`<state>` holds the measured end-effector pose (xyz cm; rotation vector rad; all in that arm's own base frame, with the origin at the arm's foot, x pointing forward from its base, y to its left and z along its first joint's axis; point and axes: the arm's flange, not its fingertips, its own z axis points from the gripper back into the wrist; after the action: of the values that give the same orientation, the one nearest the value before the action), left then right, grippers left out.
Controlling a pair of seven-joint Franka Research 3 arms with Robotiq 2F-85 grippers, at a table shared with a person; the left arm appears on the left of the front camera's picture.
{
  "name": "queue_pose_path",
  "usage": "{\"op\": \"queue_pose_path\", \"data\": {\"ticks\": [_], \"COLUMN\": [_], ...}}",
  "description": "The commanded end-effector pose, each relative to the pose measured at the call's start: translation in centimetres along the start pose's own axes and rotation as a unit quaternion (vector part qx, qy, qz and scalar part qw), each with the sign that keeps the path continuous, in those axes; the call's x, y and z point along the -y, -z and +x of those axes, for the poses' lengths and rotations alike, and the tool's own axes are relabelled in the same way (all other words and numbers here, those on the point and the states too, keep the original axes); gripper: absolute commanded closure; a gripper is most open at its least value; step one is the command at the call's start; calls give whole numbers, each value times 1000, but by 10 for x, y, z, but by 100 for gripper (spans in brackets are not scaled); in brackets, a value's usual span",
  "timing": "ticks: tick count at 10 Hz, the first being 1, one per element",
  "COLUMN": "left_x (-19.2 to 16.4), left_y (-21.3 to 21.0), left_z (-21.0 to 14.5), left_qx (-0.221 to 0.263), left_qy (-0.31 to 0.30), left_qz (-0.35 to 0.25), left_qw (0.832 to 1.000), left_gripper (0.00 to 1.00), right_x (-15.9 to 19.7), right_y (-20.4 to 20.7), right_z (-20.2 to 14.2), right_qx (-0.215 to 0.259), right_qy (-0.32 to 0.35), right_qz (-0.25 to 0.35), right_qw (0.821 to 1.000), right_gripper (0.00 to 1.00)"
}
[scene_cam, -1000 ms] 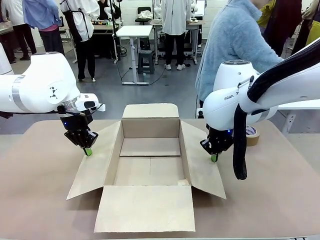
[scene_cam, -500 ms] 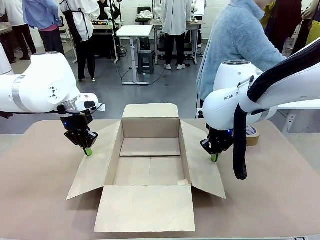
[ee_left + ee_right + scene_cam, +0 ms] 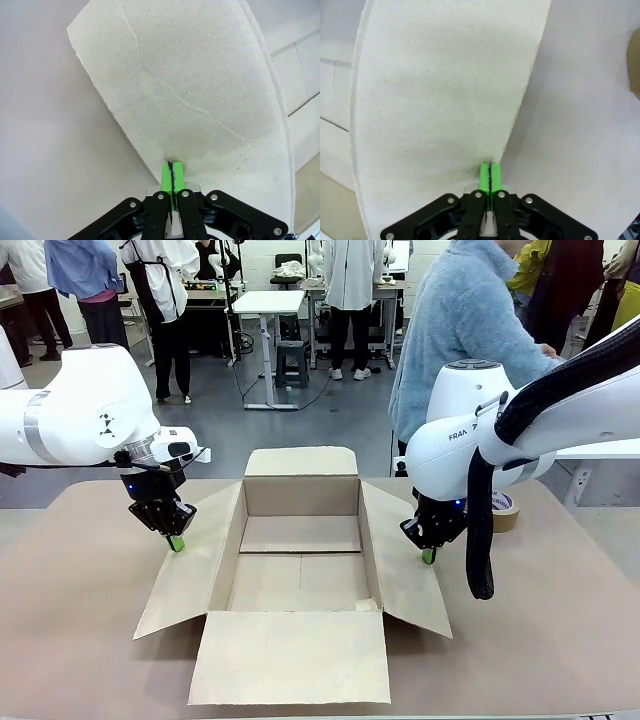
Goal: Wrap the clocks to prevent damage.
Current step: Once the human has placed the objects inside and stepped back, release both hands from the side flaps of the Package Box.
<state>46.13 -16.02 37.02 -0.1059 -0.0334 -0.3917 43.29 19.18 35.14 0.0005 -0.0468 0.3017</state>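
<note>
I keep the open brown cardboard box (image 3: 300, 496) spread with both arms. The left gripper (image 3: 176, 543), green pads pressed together on nothing, touches the left side flap (image 3: 188, 580) at its outer edge. The right gripper (image 3: 428, 556), closed the same way, touches the right side flap (image 3: 406, 582). I should press lightly and evenly, so the box does not slide. Where the wrapped clocks are I cannot tell. Since a second ago arms and box have not moved; only the person in pale blue fleece (image 3: 460, 330) has shifted.
</note>
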Motion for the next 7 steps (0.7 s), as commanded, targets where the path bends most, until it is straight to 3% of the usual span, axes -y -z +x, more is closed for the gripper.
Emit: {"op": "queue_pose_path", "data": {"ticks": [1,7], "left_x": [-1,-1], "left_y": [1,1], "left_z": [-1,-1], "left_qx": [-1,-1], "left_qy": [1,1], "left_qz": [5,5], "left_qw": [1000,1000], "left_gripper": [100,100], "right_x": [0,0], "right_y": [0,0], "right_z": [-1,-1], "right_qx": [0,0], "right_qy": [8,8], "right_qz": [-1,-1], "right_qw": [1000,1000], "right_gripper": [99,99]}}
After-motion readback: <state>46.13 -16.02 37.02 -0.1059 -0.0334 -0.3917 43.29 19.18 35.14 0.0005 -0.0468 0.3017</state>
